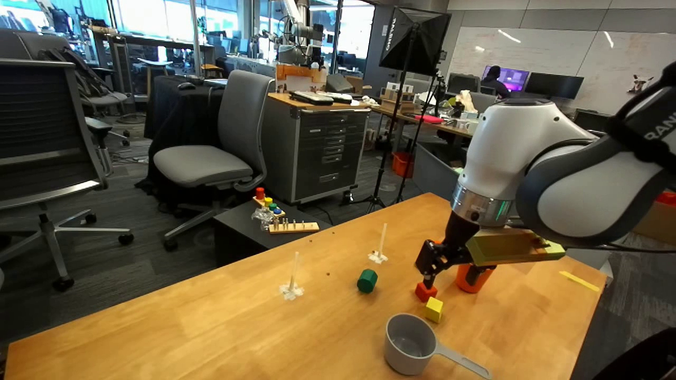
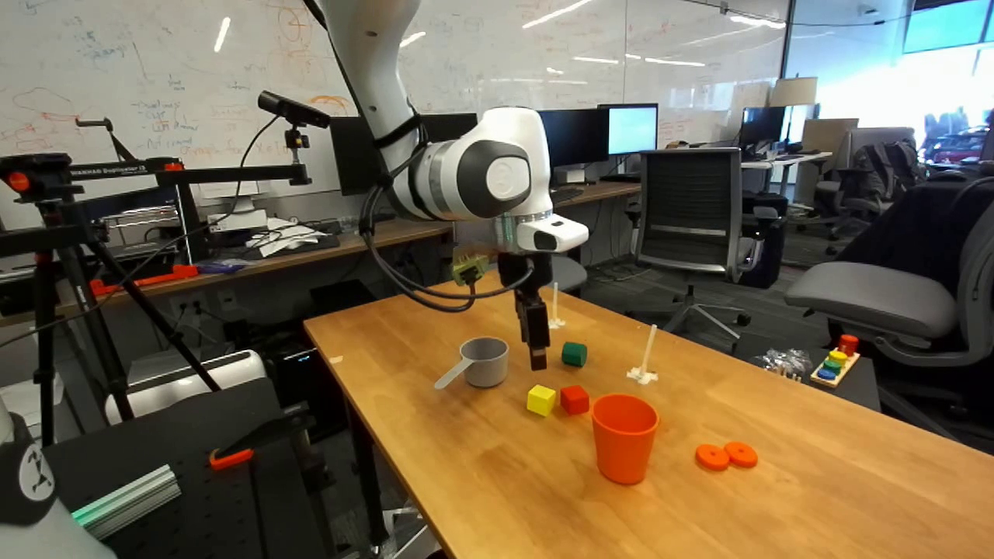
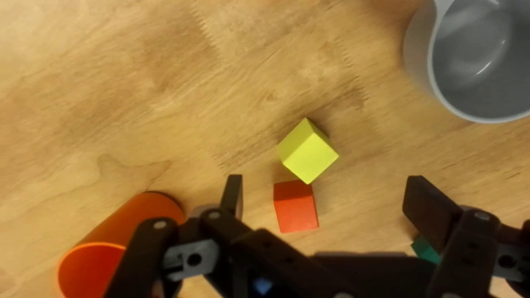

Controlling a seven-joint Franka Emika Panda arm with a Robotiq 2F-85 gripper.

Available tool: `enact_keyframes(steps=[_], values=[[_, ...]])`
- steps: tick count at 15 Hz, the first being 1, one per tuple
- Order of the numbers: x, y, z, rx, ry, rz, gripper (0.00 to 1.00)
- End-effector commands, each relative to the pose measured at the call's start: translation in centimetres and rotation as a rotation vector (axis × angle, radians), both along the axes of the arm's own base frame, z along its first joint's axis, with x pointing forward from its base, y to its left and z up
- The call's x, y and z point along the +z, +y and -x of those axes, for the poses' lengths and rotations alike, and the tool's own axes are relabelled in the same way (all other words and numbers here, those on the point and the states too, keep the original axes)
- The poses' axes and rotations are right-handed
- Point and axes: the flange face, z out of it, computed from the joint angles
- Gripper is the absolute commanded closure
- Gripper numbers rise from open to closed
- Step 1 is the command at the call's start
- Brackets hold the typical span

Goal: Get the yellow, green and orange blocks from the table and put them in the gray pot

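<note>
"Where's the yellow cube [image 3: 310,157]?"

"On the pale wooden table [image 1: 211,327], just beside the orange-red cube [image 3: 296,211]. I can't tell whether the two touch. The green hexagonal block [image 1: 367,281] lies on its side, a little way off."

"And the gray pot [image 2: 488,373]?"

"Upright on the same table, near the yellow cube, its long straight handle [image 1: 465,361] sticking out sideways."

"What else is on that surface?"

"An orange cup [image 2: 623,446] stands near the orange-red cube. Near the cup lie two orange discs [image 2: 712,457], side by side, and in both exterior views two pale dowels [image 1: 294,272] stand upright."

"And around it?"

"An office: a gray chair [image 1: 203,163], a drawer cabinet [image 1: 332,153], a black softbox light [image 1: 414,42]. In an exterior view, dark monitors [image 2: 575,144] stand before a scribbled whiteboard [image 2: 194,62]."

"How's the gripper [image 3: 326,192]?"

"Spread wide, above the table. In the wrist view the orange-red cube shows in the gap, with wood visible between it and either of the fingers [image 3: 430,207]. One finger hides part of the green hexagonal block."

"Anything in its grip?"

"Only air between the fingers."
</note>
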Motion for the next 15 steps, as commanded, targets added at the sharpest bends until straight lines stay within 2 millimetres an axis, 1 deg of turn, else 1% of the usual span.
enact_keyframes(steps=[1, 3, 5, 9, 12, 13, 14, 15], values=[[-1.8, -1.1, -0.4, -0.104, -0.009, 0.043, 0.0], [-2.9, -1.7, -0.3, -0.19, -0.013, 0.037, 0.0], [-3.9, -1.8, -0.3, -0.269, -0.042, 0.027, 0.0], [-5.6, -1.3, -0.3, -0.41, -0.12, -0.024, 0.0], [-6.7, -0.8, -0.3, -0.447, -0.152, -0.041, 0.0], [-7.0, -0.7, -0.2, -0.451, -0.157, -0.047, 0.25], [-7.3, -0.6, -0.2, -0.453, -0.162, -0.048, 0.26], [-7.5, -0.5, -0.1, -0.459, -0.164, -0.055, 0.32]])
